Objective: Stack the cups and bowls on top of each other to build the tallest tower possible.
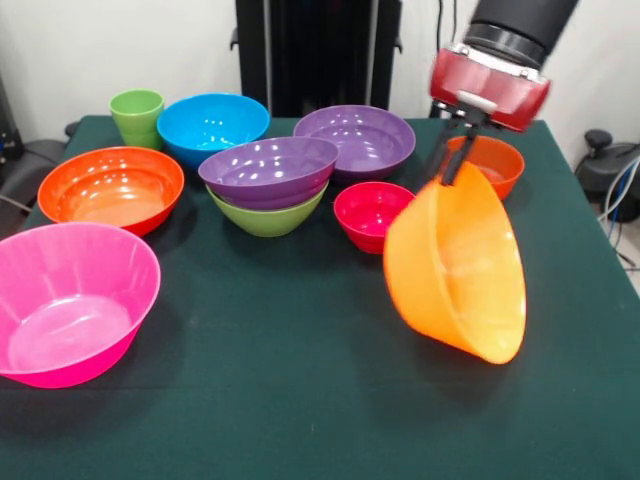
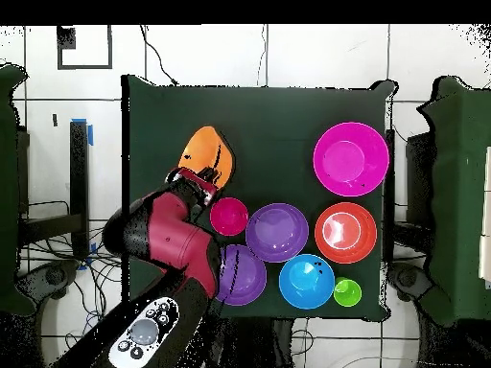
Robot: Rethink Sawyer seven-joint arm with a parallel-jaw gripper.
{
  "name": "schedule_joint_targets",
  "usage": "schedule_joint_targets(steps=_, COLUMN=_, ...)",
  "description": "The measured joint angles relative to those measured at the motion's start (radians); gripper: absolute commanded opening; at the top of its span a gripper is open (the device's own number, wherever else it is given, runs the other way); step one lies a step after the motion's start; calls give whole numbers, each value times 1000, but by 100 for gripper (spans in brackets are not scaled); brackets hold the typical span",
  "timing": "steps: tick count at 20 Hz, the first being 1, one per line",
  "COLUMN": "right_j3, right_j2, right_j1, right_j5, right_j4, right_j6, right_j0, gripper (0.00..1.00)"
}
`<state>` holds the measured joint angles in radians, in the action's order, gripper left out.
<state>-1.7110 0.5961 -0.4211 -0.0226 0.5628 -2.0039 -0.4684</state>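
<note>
The gripper holds the large orange bowl by its rim, with the fingers clenched on the upper edge. The bowl hangs tilted on its side above the worktop, just beside the small magenta bowl, and its opening faces the front edge of the worktop.

The main risk, in my judgement, is the grip itself. The plastic is glossy and the bowl is big, and it is held only at one point of the rim. It may swing or slip out when the arm moves. If it falls, it could hit the small magenta bowl or the small orange bowl behind the gripper. A second risk is the tower, a purple bowl resting in a green bowl. A wide bowl set on it off-centre could slide away or push the stack.

The green cup, the blue bowl, the second purple bowl, the red-orange bowl and the large pink bowl stand apart from the gripper.

The worktop has a dark green cloth, flat and smooth. Around it, the overhead view shows a light tiled floor and cables.
</note>
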Motion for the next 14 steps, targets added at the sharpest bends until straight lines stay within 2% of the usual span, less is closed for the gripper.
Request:
schedule_joint_targets(steps=7, right_j3=0, right_j2=105, right_j1=34, right_j5=16, right_j4=11, right_j6=0, right_j0=-1, gripper=0)
schedule_joint_targets(steps=14, right_j3=1, right_j2=226, right_j1=73, right_j5=115, right_j4=19, right_j6=0, right_j0=-22, gripper=0)
